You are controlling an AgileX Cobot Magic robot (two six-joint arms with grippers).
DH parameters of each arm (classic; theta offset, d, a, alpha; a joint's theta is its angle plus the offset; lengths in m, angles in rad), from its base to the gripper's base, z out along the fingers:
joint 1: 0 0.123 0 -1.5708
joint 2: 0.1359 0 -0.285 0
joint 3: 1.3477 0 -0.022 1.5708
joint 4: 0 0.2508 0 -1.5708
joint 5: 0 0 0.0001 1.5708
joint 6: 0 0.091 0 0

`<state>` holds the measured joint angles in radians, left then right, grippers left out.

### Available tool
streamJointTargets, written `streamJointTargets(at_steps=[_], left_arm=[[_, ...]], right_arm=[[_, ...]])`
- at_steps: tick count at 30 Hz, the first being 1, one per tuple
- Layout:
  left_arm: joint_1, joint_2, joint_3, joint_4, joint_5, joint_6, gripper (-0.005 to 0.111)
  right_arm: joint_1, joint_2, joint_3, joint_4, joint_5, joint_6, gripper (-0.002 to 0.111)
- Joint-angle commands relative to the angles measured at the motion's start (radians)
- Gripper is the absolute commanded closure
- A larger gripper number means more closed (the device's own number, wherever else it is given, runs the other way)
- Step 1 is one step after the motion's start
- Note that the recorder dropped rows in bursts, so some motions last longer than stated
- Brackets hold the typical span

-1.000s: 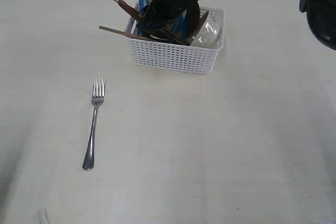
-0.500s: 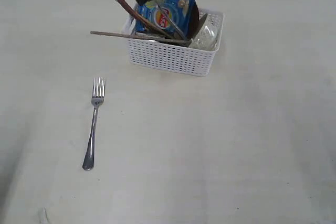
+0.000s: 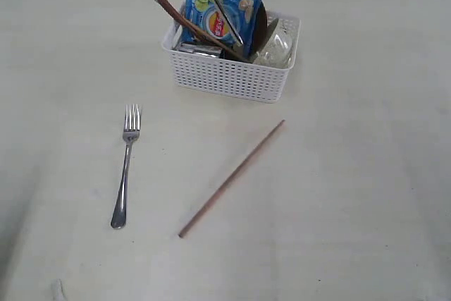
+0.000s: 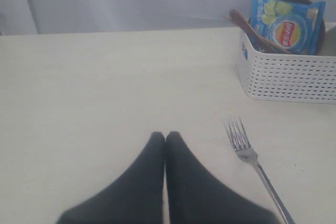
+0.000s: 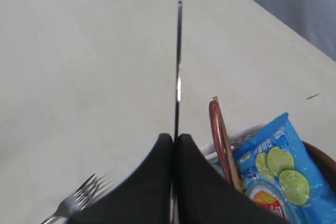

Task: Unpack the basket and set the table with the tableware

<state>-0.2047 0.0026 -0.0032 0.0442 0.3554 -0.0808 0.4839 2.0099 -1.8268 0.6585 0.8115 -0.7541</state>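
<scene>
While the right gripper (image 5: 173,138) pinches the knife (image 5: 178,66) slanting out of the basket (image 3: 229,75) by the far edge, left gripper (image 4: 165,136) is pressed together near the fork (image 3: 125,167), left side; chopstick (image 3: 232,177) lies mid-table (image 3: 352,209).

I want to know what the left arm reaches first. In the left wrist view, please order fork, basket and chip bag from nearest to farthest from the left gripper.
From the left gripper:
1. Fork, lying on the table, close by.
2. Basket, farther across the table.
3. Chip bag, standing inside the basket, farthest.
</scene>
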Motion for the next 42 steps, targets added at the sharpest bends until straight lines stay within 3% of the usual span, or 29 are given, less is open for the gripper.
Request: streamJointTargets(at_steps=[1,18,22,24,26,30,34,42], left_arm=[[-0.005,-0.003,0.003,0.008,-0.011,-0.004,0.107],[-0.005,-0.003,0.003,0.008,-0.011,-0.004,0.107],[-0.005,-0.003,0.003,0.008,-0.011,-0.004,0.107],[-0.005,-0.003,0.003,0.008,-0.011,-0.004,0.107],[-0.005,-0.003,0.003,0.008,-0.011,-0.004,0.107],[-0.005,-0.003,0.003,0.008,-0.011,-0.004,0.107],[-0.005,-0.003,0.003,0.008,-0.011,-0.004,0.107],[-0.005,-0.003,0.003,0.008,-0.011,-0.004,0.107]], right_arm=[[-0.012,-0.023,0.001,-0.02,0.038,0.01,0.109],[-0.217,-0.075,0.001,-0.044,0.283,0.117,0.109],[-0.245,-0.075,0.017,-0.026,0.325,0.233,0.109],[-0.245,-0.073,0.053,0.035,0.313,0.244,0.109],[-0.239,-0.073,0.117,0.221,0.311,0.223,0.109],[-0.1,-0.073,0.232,0.444,0.248,0.199,0.109],[0.094,-0.073,0.348,0.468,0.08,0.186,0.109],[0.239,-0.071,0.495,0.794,-0.13,0.117,0.109]])
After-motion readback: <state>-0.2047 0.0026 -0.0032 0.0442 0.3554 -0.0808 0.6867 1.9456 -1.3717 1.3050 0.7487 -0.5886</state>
